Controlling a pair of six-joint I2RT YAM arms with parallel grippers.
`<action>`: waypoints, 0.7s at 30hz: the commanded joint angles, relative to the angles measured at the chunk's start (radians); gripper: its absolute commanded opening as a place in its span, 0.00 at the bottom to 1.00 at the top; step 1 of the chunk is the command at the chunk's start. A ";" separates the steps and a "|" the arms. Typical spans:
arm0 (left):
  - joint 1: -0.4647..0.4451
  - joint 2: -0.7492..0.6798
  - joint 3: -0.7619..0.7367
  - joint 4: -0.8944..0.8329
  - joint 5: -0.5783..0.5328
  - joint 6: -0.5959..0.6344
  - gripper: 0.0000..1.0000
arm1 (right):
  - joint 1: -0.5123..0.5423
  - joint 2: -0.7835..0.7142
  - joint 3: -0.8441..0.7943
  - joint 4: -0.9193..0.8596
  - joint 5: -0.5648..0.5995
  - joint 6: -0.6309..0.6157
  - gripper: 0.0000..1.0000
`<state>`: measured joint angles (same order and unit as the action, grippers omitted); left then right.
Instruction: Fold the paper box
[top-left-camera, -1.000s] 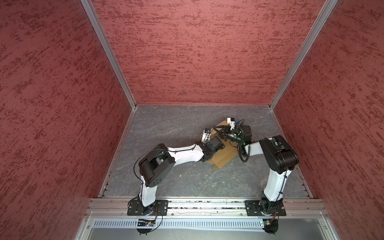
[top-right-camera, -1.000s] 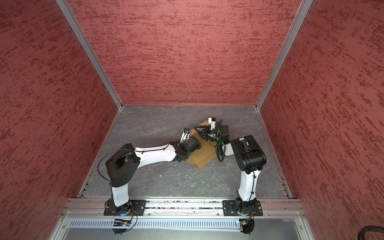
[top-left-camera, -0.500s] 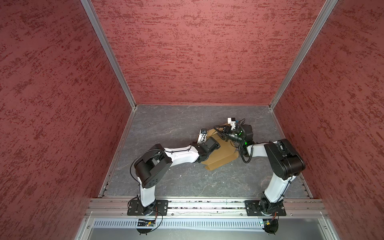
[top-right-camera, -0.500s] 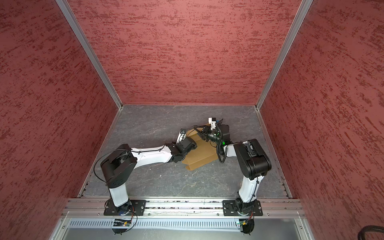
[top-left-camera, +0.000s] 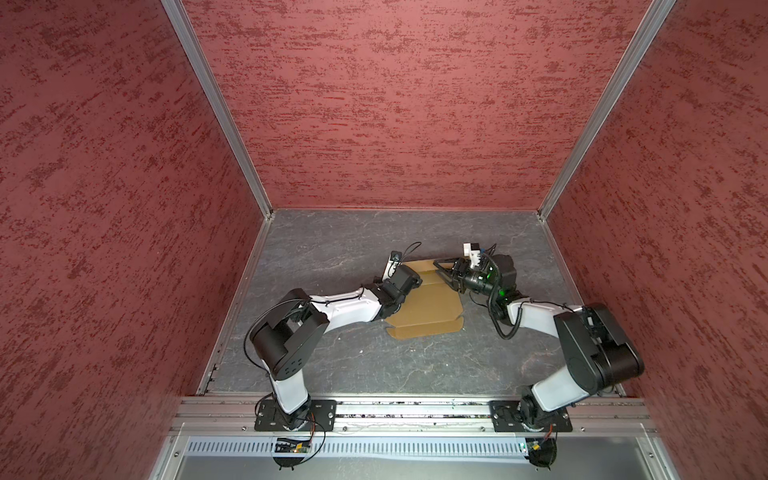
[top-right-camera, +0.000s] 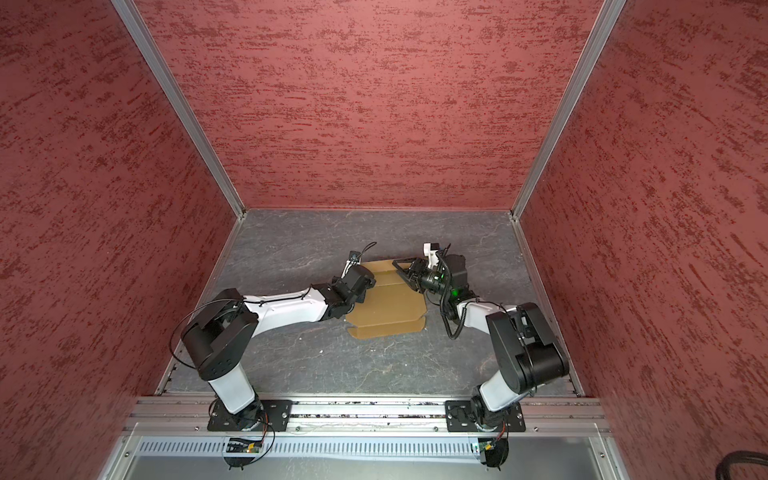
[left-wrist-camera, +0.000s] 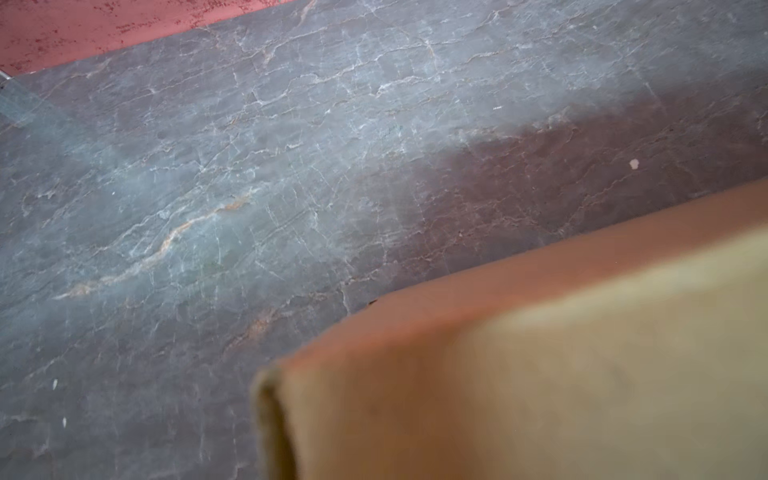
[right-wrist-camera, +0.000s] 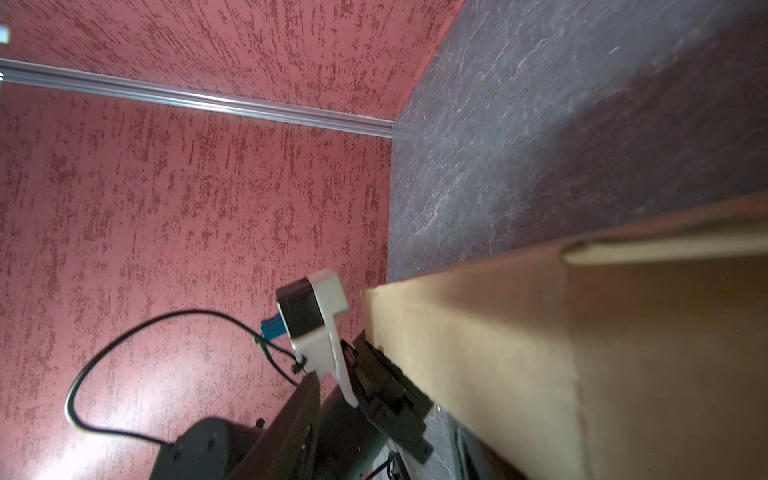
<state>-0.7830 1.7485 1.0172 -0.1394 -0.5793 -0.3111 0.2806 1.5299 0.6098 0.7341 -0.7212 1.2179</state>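
Observation:
The paper box (top-left-camera: 428, 305) (top-right-camera: 386, 307) is a brown cardboard sheet lying partly folded on the grey floor in both top views. My left gripper (top-left-camera: 412, 283) (top-right-camera: 368, 283) lies at the box's left side. A raised cardboard flap (left-wrist-camera: 540, 374) fills the lower right of the left wrist view, and its fingers are not in sight. My right gripper (top-left-camera: 441, 268) (top-right-camera: 400, 268) sits at the box's far right corner, rolled on its side. In the right wrist view one dark finger (right-wrist-camera: 291, 415) stands apart from the cardboard panel (right-wrist-camera: 582, 353), and the other is hidden behind it.
Red textured walls (top-left-camera: 395, 104) close in the grey stone floor (top-left-camera: 374, 365) on three sides. An aluminium rail (top-left-camera: 415, 411) carrying both arm bases runs along the front. The left arm's white wrist camera mount (right-wrist-camera: 322, 316) shows close to the cardboard.
The box has slid left and turned squarer to the front. My left gripper moved left with it. The right arm's elbow swung out toward the front right, its gripper staying at the far corner.

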 joint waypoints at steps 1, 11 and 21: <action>0.026 -0.025 -0.010 0.035 0.056 0.047 0.11 | 0.010 -0.066 -0.024 -0.104 0.024 -0.053 0.53; 0.104 -0.032 -0.011 0.046 0.203 0.055 0.04 | 0.035 -0.260 -0.049 -0.392 0.021 -0.194 0.54; 0.145 -0.047 0.009 -0.028 0.291 0.057 0.03 | 0.037 -0.335 0.152 -0.677 0.029 -0.390 0.53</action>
<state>-0.6441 1.7283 1.0149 -0.1223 -0.3328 -0.2707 0.3126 1.1862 0.7017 0.1482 -0.7025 0.9188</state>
